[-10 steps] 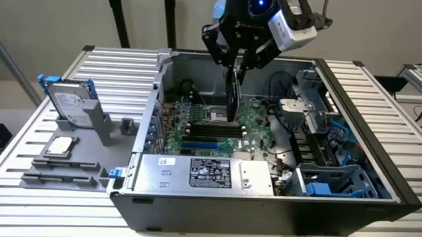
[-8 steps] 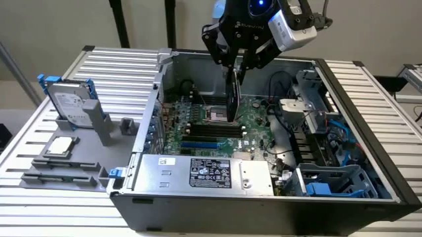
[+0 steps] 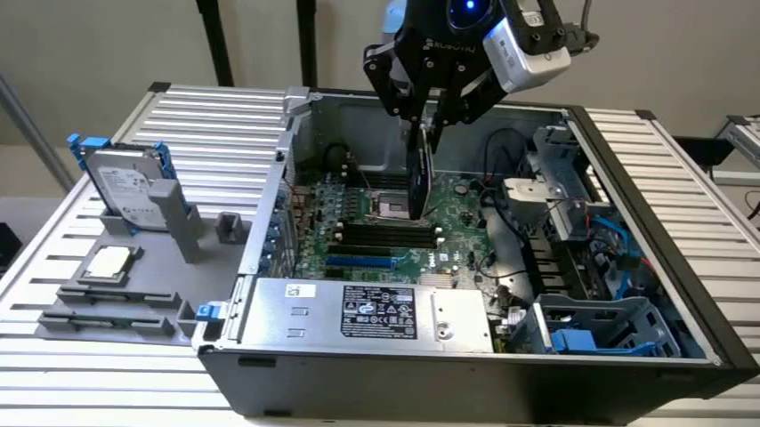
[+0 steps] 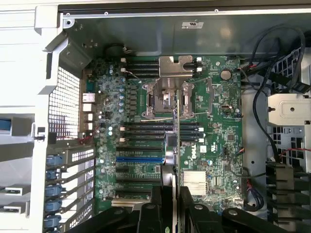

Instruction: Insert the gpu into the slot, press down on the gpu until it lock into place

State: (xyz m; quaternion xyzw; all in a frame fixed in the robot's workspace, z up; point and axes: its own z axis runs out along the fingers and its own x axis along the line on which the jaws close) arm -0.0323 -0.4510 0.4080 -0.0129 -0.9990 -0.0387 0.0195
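Pointing straight down — gripper pinching upright gpu, above motherboard

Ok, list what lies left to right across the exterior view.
Hard drive in its blue bracket → small grey block → gpu held edge-on in the pincer → silver metal bracket.
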